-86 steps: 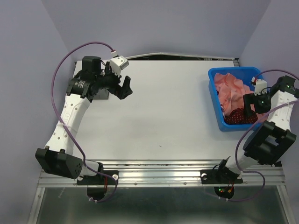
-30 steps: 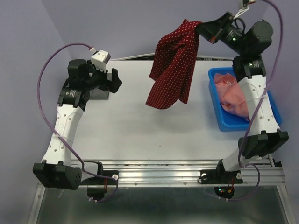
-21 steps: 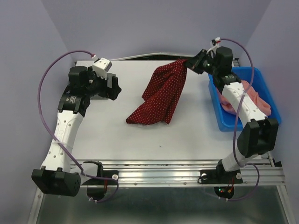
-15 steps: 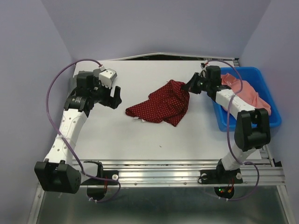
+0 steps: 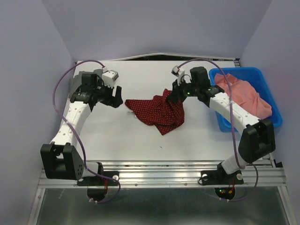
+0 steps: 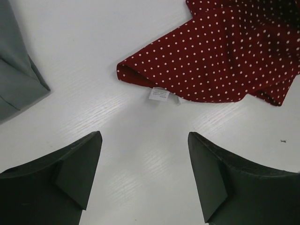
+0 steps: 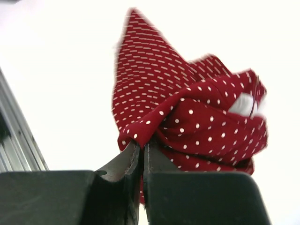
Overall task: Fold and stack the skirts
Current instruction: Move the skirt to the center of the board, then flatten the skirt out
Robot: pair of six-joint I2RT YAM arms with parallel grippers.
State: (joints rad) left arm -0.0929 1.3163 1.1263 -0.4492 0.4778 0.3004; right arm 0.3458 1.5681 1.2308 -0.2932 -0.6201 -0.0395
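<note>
Left wrist view: the grey skirt (image 6: 18, 79) runs off the left edge, the red skirt (image 6: 225, 61) off the top and right — its label (image 6: 160, 94) is too small to read. The right wrist view blurs its far folds.

Your dotted skirt (image 5: 157, 112) lies bunched mid-table (image 5: 140, 136). Its left corner and label (image 6: 160, 94) sit just ahead of the left gripper (image 5: 116, 97), which hangs over bare surface with fingers apart. Plain skirt (image 6: 16, 79) is off to that gripper's left, far-left of the table. Right gripper (image 5: 171, 96) is at the dotted skirt's right rear, pinching a fold. Bin (image 5: 220, 123) is at the right edge, with cloth (image 5: 243, 93) heaped in it.
</note>
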